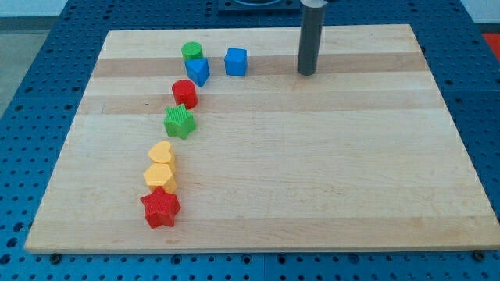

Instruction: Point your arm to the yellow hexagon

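Note:
The yellow hexagon (160,177) lies on the wooden board (312,156) at the lower left, touching a yellow heart (162,152) above it and a red star (160,208) below it. My tip (305,72) rests on the board near the view's top, right of centre, far from the yellow hexagon. The nearest block to my tip is a blue cube (236,62) to its left.
A chain of blocks runs up the left side: a green star (180,122), a red cylinder (185,93), a blue triangular block (198,72) and a green cylinder (192,52). The board sits on a blue perforated table (31,47).

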